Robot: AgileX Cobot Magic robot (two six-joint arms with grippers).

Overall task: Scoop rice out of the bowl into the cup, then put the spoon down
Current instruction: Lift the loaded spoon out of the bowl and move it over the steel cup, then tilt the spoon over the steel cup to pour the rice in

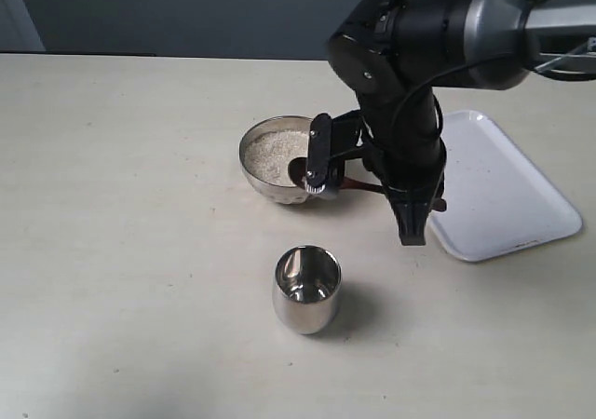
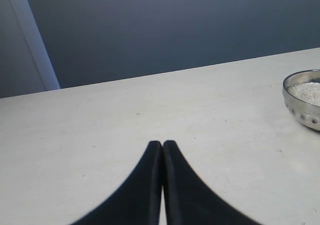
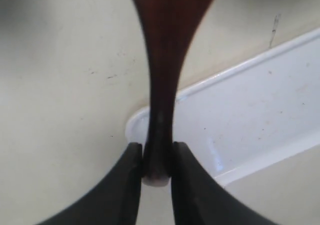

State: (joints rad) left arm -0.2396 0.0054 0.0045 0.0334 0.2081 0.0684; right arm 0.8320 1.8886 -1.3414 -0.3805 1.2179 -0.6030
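While the right jaws pinch the wooden spoon (image 3: 160, 110), rice (image 1: 272, 151) lies granular.

A white rectangular tray (image 1: 503, 186) with rounded corners and a raised rim lies flat on the pale, faintly streaked table (image 1: 140, 205), just beside the right gripper (image 3: 157, 167). One corner of it reaches under the gripper's tips. A few small dark specks mark it. Ahead of the left gripper (image 2: 162, 150), past the table's far edge, stands a dark blue-grey wall (image 2: 175, 30) with a pale upright strip (image 2: 30, 40) at one end.
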